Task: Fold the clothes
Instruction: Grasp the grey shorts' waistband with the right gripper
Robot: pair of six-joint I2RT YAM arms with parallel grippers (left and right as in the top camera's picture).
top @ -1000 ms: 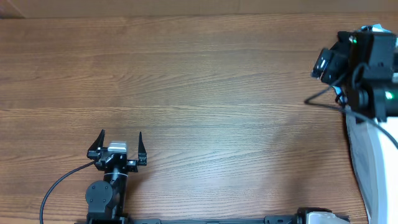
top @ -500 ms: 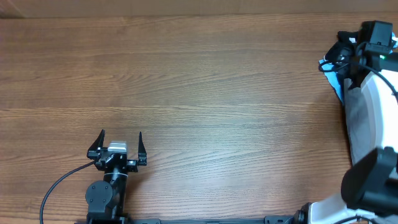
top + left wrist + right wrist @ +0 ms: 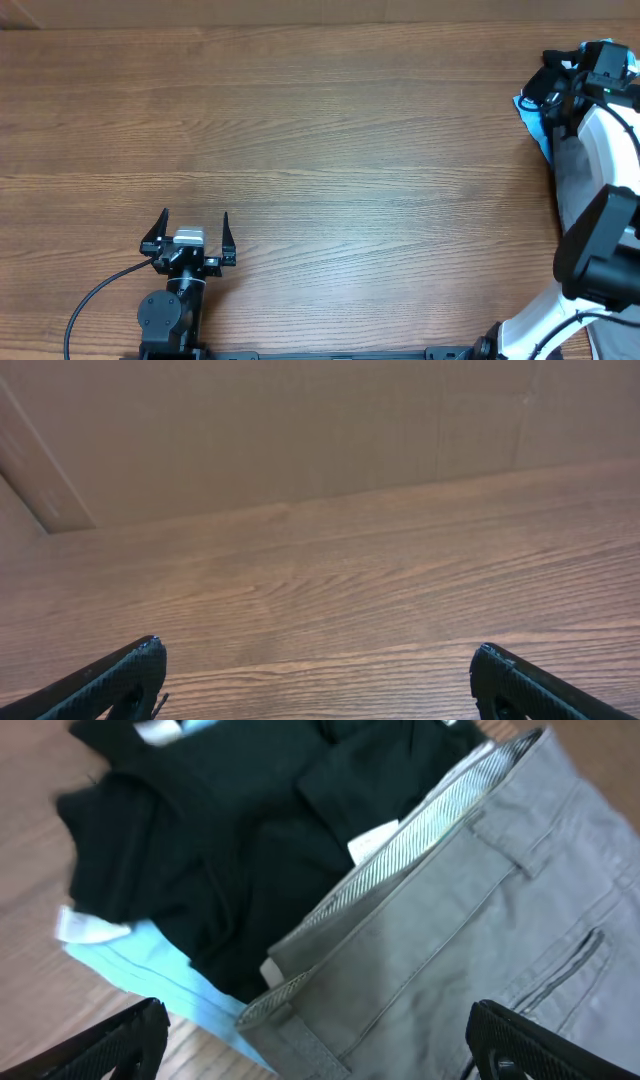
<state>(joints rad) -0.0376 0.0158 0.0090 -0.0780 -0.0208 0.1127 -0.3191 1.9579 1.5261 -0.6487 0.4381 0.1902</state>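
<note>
The trousers are lying at the right edge of the bench, their waistband resting against a black garment that is overlapping a light-blue garment. The right claw is hanging over the waistband, spread wide and gripping nothing, perhaps not touching. The left claw is sitting wide too, holding nothing, well apart from the trousers.

Bare wood table stretched open from the left gripper, fingers spread, to the right edge. There a heap barred the way: grey trousers against a black garment and a light-blue garment, directly beneath the right gripper, fingers wide apart. A brown wall closed the far side.
</note>
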